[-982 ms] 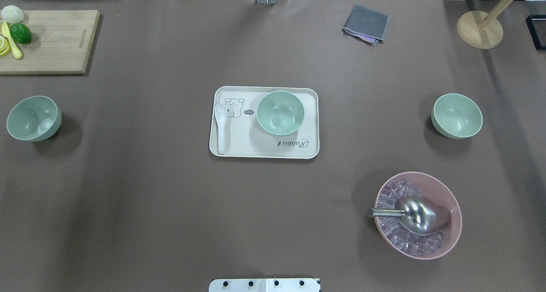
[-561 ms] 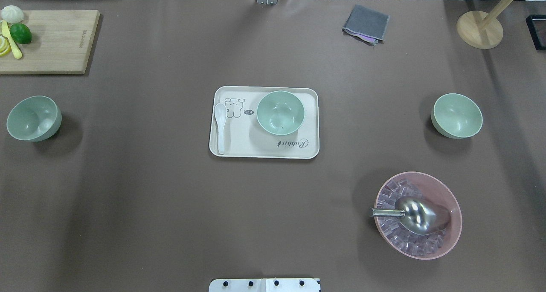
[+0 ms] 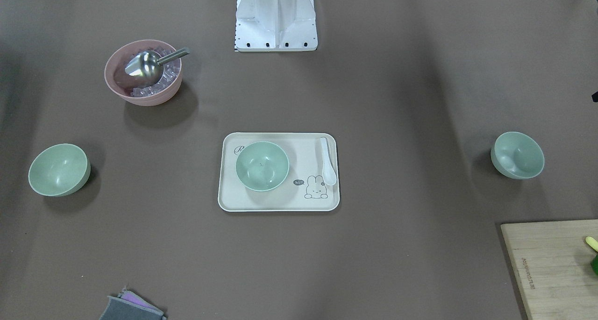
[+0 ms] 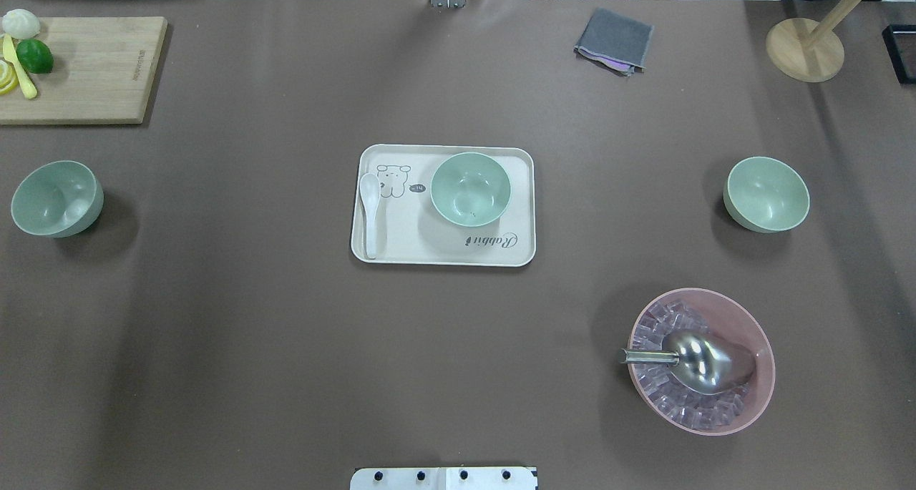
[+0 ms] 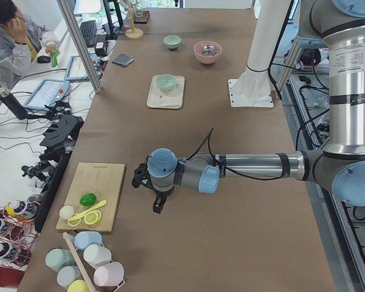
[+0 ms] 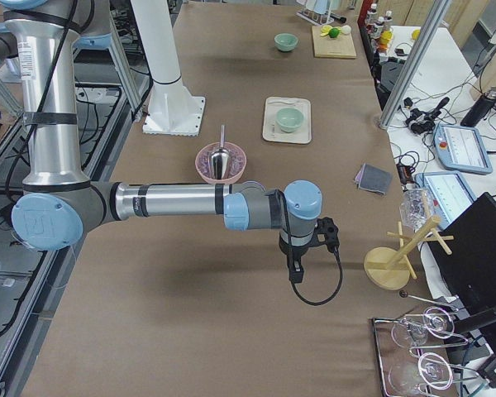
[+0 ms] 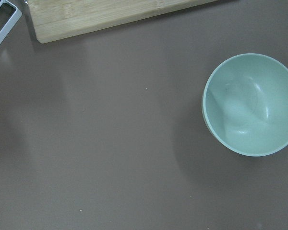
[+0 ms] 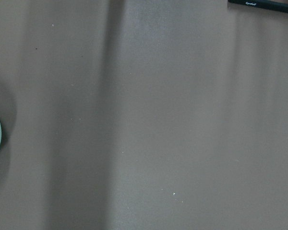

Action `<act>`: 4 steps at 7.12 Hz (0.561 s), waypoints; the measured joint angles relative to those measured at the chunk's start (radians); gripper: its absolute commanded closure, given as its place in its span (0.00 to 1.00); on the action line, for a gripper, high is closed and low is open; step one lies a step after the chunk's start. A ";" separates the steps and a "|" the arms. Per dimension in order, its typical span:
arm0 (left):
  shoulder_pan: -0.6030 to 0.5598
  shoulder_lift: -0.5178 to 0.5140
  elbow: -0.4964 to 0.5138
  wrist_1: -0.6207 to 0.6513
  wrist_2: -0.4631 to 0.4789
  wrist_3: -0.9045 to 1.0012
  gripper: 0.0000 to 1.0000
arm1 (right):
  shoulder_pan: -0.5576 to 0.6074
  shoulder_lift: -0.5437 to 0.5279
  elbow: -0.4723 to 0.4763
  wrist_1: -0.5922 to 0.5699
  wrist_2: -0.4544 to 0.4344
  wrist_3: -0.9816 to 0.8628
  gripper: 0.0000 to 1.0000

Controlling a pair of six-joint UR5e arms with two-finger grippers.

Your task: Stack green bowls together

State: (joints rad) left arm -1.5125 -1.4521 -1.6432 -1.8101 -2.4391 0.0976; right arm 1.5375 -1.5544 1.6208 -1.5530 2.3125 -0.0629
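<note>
Looking over the desk (image 4: 250, 347), you see one green bowl (image 4: 470, 189) sitting on the tray (image 4: 401, 250), a second bowl (image 4: 56, 197) well off to the tray's left and a third bowl (image 4: 766, 194) well off to its right, none stacked. The left claw (image 5: 160, 205) and right claw (image 6: 295, 269) hang far from the tray; you cannot tell whether either is wide or narrow.

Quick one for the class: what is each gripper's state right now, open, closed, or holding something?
Left gripper: cannot be told; it shows only in the side view.
Right gripper: cannot be told; it also shows only in a side view.
</note>
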 measured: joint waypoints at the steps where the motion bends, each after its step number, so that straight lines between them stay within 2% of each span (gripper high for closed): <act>1: 0.000 0.000 -0.001 -0.001 -0.002 0.000 0.01 | -0.001 -0.001 0.003 0.002 0.014 0.004 0.00; 4: 0.000 0.000 -0.002 -0.001 -0.010 0.003 0.01 | -0.009 -0.004 0.009 0.011 0.052 0.009 0.00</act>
State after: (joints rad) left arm -1.5125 -1.4523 -1.6448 -1.8110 -2.4492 0.1004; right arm 1.5284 -1.5584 1.6299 -1.5417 2.3649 -0.0541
